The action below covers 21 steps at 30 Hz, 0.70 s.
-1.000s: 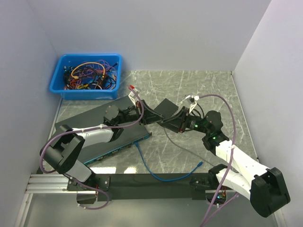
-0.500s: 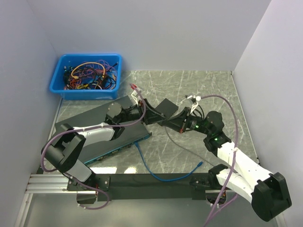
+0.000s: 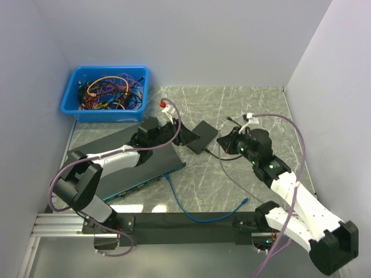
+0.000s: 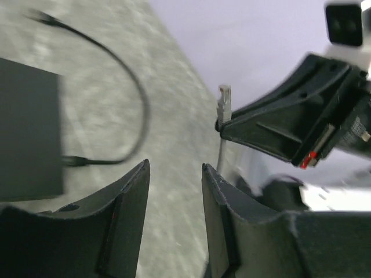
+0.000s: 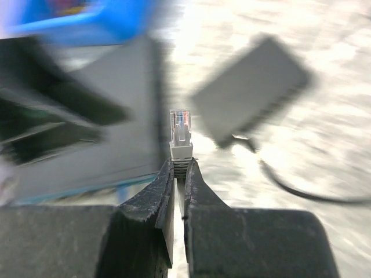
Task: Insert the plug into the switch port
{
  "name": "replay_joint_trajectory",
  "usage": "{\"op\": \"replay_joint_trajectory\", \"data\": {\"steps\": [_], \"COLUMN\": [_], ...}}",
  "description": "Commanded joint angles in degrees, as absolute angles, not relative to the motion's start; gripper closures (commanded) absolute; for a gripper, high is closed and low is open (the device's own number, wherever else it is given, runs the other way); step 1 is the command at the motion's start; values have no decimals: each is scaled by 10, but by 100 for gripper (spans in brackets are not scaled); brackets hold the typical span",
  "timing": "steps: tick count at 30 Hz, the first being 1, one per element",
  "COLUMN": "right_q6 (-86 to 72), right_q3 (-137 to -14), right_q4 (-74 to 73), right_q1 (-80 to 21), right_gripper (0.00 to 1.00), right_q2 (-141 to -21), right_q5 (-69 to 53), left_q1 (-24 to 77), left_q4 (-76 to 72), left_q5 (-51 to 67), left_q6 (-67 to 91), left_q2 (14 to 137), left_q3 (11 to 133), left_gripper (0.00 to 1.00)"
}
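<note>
Robot lab, white booth walls (image 3: 191, 40), cable bin (image 3: 99, 113)

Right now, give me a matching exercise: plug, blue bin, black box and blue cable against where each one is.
Things:
1 plug
2 blue bin
3 black box
4 blue cable

Places:
A far left corner, full of cables
B trailing over the table from the near edge of the switch
C pinched between the shut right jaws
D flat on the table, right of the switch

Pairs: 1-C, 2-A, 3-D, 4-B
</note>
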<state>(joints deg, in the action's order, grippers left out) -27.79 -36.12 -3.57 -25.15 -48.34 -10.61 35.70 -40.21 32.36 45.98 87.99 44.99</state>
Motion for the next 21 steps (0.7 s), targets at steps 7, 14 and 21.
{"op": "replay_joint_trajectory", "data": {"steps": [7,14,21], "right_q6": [-276,-276,-258], "right_q3": [-444,-531,-585], "right_q4": [-197,-218,-197], "right_q1": [-252,-250,-250], "right_gripper": [100,100,100], "right_q2": [-642,-768,-923], "right_q5": [191,247,195], "left_q1": [332,324,295], "left_q4": [-239,-160,-170], "left_q5": [148,48,90], "left_q6": [348,308,321], "left_q2": [922,1050,1154], "left_q3": [569,720,777], "left_gripper": [55,51,53]}}
